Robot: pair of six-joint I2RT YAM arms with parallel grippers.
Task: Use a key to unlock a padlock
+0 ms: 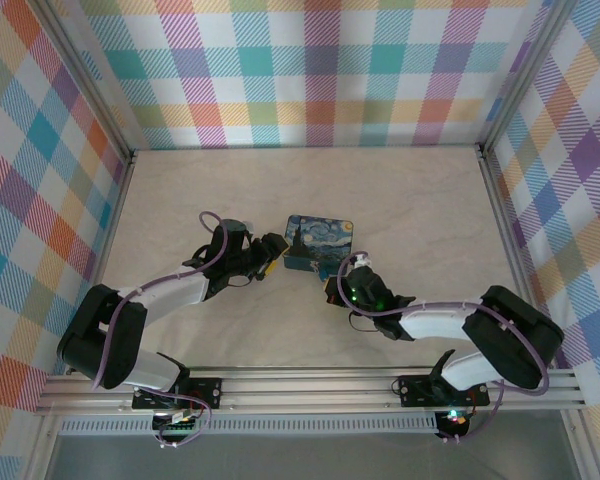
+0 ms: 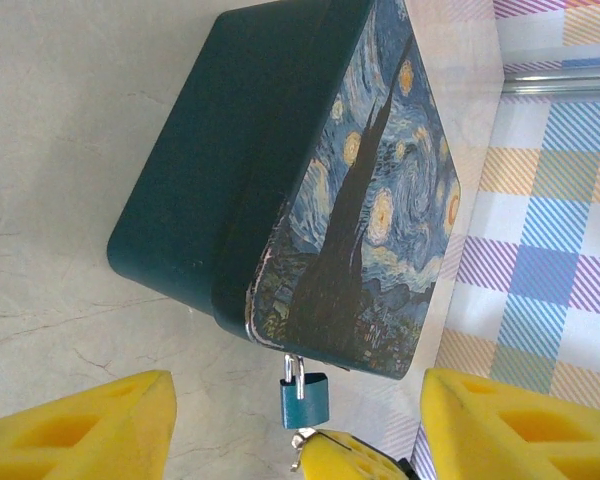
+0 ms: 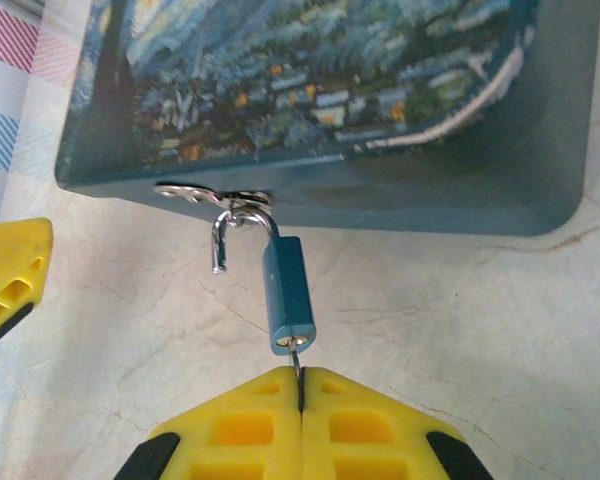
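A tiny blue padlock [image 3: 288,292] hangs by its silver shackle [image 3: 242,224] from the hasp on the front of a dark-blue painted tin [image 3: 320,90]. One shackle end is free of the body, swung out to the left. The thin key [image 3: 297,362] sits in the keyhole at the padlock's bottom end. My right gripper [image 3: 300,385] is shut on the key just below the padlock. My left gripper [image 2: 296,425] is open, its yellow fingers [image 2: 90,430] off to the left of the padlock [image 2: 305,398] without touching it.
The tin [image 1: 319,241] lies on the pale marble-look tabletop [image 1: 410,200] near the middle, between both arms. Plaid walls and an aluminium frame [image 1: 500,160] bound the table on three sides. The rail [image 1: 310,385] with the arm bases runs along the near edge.
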